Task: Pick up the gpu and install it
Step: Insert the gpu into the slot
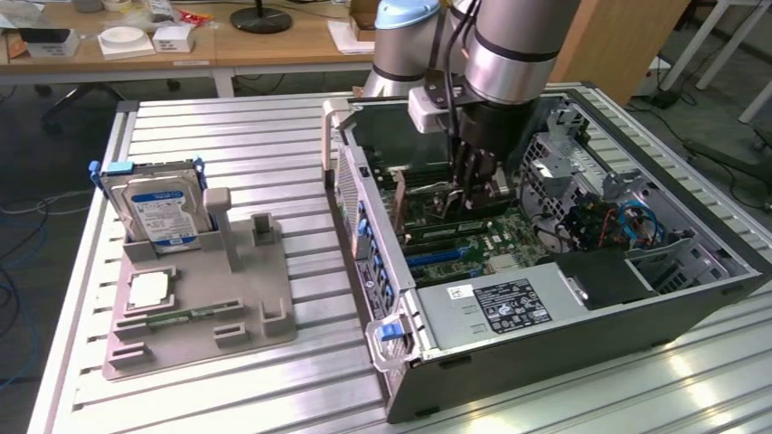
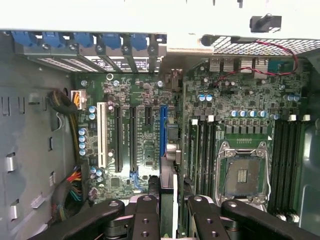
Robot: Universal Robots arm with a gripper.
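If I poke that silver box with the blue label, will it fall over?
Probably not easily: the silver metal hard drive stands upright in a slot of the grey plastic holder. Its metal body looks stiff and likely heavy for its size.

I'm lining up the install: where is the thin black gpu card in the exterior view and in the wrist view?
Exterior view: the thin flat black gpu card hangs inside the open grey computer case, apparently clamped in the gripper, over the green motherboard.
Wrist view: it shows edge-on, in the gripper.
Shared landmark: the long blue expansion slot.
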